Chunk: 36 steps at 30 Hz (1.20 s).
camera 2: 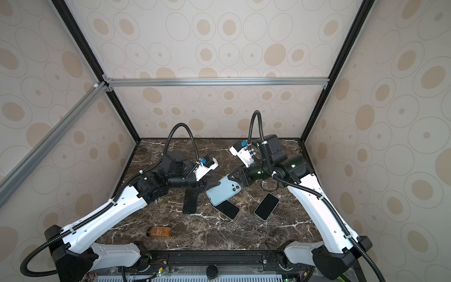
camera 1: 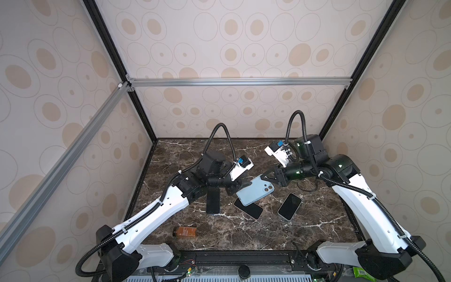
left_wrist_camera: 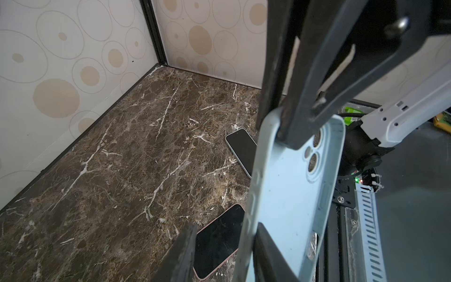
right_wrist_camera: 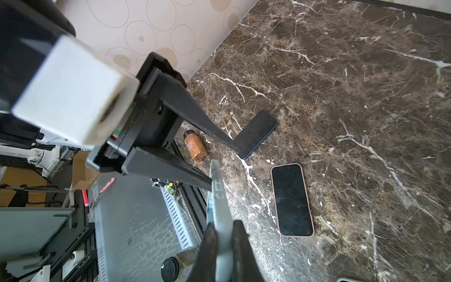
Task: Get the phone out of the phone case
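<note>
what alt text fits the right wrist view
The right end effector clamps a blue case edge-on above a marble table, the open left end effector astride its far end. A pink phone, a dark phone and a bottle lie below.

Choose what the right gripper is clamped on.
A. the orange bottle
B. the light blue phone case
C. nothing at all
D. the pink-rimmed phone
B: in the right wrist view the right gripper pinches the edge of the light blue phone case, held up off the marble table, while the orange bottle lies apart on its side.
</note>
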Tool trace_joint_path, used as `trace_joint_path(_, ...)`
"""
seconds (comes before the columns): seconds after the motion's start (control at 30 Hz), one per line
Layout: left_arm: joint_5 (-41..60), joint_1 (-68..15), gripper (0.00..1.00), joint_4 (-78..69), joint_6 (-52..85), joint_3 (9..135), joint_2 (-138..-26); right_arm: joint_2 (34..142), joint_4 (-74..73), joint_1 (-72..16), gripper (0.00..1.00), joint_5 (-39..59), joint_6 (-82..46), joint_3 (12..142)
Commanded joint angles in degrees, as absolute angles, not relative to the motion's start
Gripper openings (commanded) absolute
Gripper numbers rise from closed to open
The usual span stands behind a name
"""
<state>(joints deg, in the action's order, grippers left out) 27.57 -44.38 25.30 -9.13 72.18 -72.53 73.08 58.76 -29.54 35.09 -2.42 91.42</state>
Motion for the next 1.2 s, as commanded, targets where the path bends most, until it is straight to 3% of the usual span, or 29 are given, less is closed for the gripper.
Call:
trace_joint_path(0.0,28.89,-45.07,0.31,27.11,-11.68,75.23,-72.86,72.5,59.94,-29.44,0.0,35.94,-0.15,92.45)
trace_joint_path(0.53,27.72,-45.28,0.0,27.83,-11.39,75.15,-72.71,72.86,57.61,-29.51,0.0,36.32,-0.42,91.74)
trace_joint_path(0.63,21.88,-45.33,0.0,25.44,-9.28,74.12,-71.91,71.97,53.6,-29.46,0.18,36.51,-3.73,90.44)
trace_joint_path(0.7,18.08,-45.31,0.0,23.54,-7.65,73.01,-71.19,70.76,47.88,-29.51,0.35,36.24,-7.28,88.11)
trace_joint_path(0.8,12.63,-44.98,0.0,23.09,-5.29,73.08,-72.05,68.47,39.75,-29.51,0.53,30.79,-11.68,84.0)
trace_joint_path(1.0,4.59,-40.81,0.0,16.22,5.42,68.63,-73.31,63.58,23.63,-30.62,0.68,15.11,-19.95,71.64)
trace_joint_path(1.17,5.72,-33.53,0.0,14.3,14.09,65.7,-76.71,64.06,13.04,-33.19,0.71,8.19,-26.3,63.42)
